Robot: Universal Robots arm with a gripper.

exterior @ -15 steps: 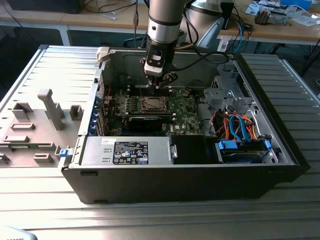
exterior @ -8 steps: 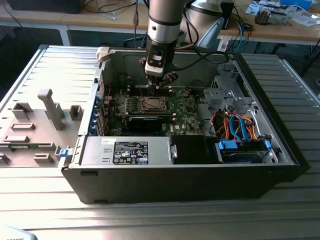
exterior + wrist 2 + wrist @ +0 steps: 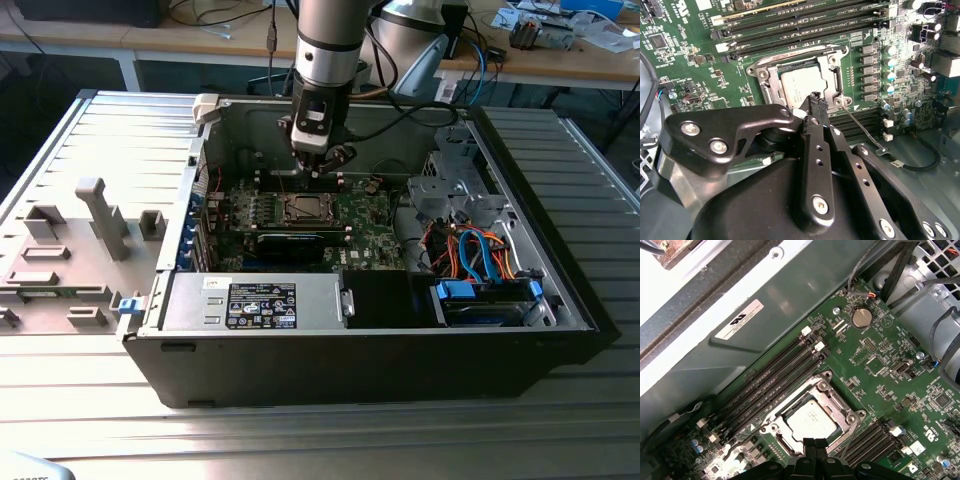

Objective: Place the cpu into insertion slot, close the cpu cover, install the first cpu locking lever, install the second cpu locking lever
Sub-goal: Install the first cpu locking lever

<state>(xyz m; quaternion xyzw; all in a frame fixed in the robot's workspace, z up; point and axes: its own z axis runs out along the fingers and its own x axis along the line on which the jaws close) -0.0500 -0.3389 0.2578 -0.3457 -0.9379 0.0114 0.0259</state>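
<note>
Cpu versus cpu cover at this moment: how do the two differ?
The cpu is a solid pale-grey square, while the cpu cover is an open metal frame with a large square window. The cpu sits in the middle and the cpu cover lies down around it, over its edges, so it is the larger of the two. Both are silvery metal and lie flat.

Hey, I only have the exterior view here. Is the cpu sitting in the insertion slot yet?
Observer: Yes. In both wrist views the cpu lies in the insertion slot, its silvery top showing through the window of the lowered cpu cover.
Operator: Okay, and where exactly is the gripper against that socket?
Observer: In the second wrist view the gripper is shut, with its tips at one corner of the cover. It is beside a thin lever that angles away across the memory slots.
</note>
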